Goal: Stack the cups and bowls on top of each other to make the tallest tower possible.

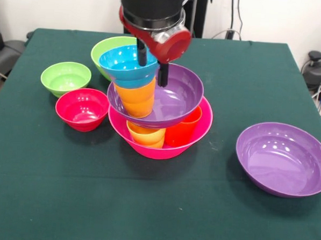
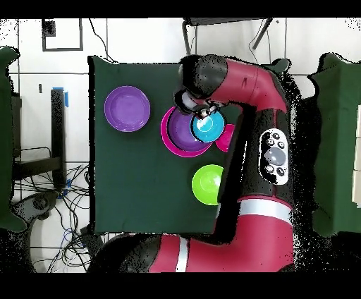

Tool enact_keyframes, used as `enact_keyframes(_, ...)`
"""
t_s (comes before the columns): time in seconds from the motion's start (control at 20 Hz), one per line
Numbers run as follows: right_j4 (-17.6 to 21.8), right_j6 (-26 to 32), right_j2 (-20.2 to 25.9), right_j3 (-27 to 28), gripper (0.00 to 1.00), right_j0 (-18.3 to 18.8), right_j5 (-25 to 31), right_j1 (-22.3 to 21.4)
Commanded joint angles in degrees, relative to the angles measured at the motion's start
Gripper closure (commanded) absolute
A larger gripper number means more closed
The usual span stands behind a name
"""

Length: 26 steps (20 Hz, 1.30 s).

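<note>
Tower (image 1: 158, 106) sits mid-table on the green cloth (image 1: 145, 205): base is the big hot-pink bowl (image 1: 159, 147), w/ a yellow-orange cup (image 1: 146, 135) and a red-orange cup (image 1: 182, 129) standing upright inside it. On those rests a wide purple bowl (image 1: 175, 99), tilted a bit. An orange cup (image 1: 135, 100) stands in the purple bowl's left part, and a blue bowl (image 1: 125, 64) sits on top of that cup. Gripper (image 1: 151, 63) comes down from above, red-and-black wrist over the stack; one finger (image 1: 141, 53) is inside the blue bowl, the other outside its rim over the purple bowl, so fingers straddle the blue bowl's right wall (they don't actually pinch it, gripper is fully open). Off the tower: red bowl (image 1: 82, 109) just left of the pink base, small light-green bowl (image 1: 66, 77) left of that, medium light-green bowl (image 1: 111, 50) behind the stack, partly hidden. Second purple bowl (image 1: 283, 158) lies well apart at right, empty. Overhead view shows the same: blue bowl (image 2: 208, 125) over purple over pink, arm across it.
</note>
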<state>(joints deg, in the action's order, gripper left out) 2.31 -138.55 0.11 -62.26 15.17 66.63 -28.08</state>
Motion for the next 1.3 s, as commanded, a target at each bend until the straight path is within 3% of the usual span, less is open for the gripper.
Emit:
enact_keyframes(0.05,5.3,6.8,1.9,-3.3,0.00,-2.9,1.8,-1.8)
enact_keyframes(0.3,7.2,7.6,1.3,0.0,0.00,-3.1,2.8,-1.6)
enact_keyframes(0.55,8.7,8.6,1.5,1.9,0.00,-2.6,0.3,-1.1)
enact_keyframes(1.15,10.4,8.8,2.1,5.6,0.00,-2.5,3.9,-0.7)
enact_keyframes(1.3,10.4,9.3,2.3,8.2,0.00,-2.3,7.1,-0.5)
